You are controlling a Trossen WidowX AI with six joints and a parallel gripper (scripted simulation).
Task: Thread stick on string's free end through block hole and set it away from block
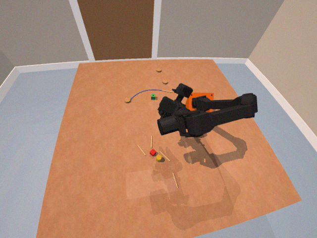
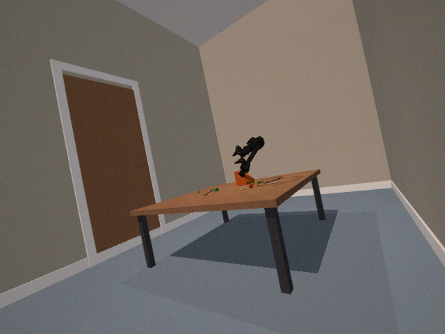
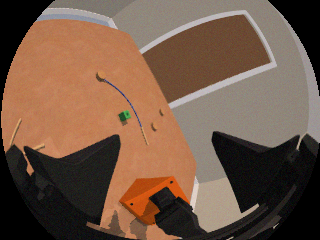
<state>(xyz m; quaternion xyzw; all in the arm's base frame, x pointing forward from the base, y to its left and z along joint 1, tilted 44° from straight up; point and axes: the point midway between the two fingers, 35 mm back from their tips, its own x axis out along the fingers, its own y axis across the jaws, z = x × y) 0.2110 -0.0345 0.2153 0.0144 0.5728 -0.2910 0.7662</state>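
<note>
My black, two-fingered end effector [image 1: 166, 100] [image 2: 234, 158] [image 3: 167, 139] is spread nearly to its widest, raised above the brown bench [image 1: 102, 153] [image 2: 204, 202] [image 3: 60, 90], pinching nothing and touching nothing.

In the top view, taking the green cube-shaped block with a hole [image 1: 153, 96] [image 2: 216, 189] [image 3: 124, 116] as the clock's centre, the thin pale wooden stick [image 1: 167, 91] [image 3: 144, 136] lies on the bench near two o'clock. It ends a blue string [image 1: 149, 89] [image 3: 127, 99] that arcs past twelve, outside the block, to a round wooden button [image 1: 127, 100] [image 3: 101, 76] at nine.

Two loose wooden buttons [image 1: 165, 82] [image 3: 154, 126] sit between twelve and one. My orange base [image 1: 208, 95] [image 2: 238, 179] [image 3: 137, 186] is at three. Well apart, near six, are a red cube [image 1: 152, 152] [image 2: 251, 186], a yellow cylinder [image 1: 159, 158] [image 2: 256, 184] and four loose wooden sticks [image 1: 151, 141].
</note>
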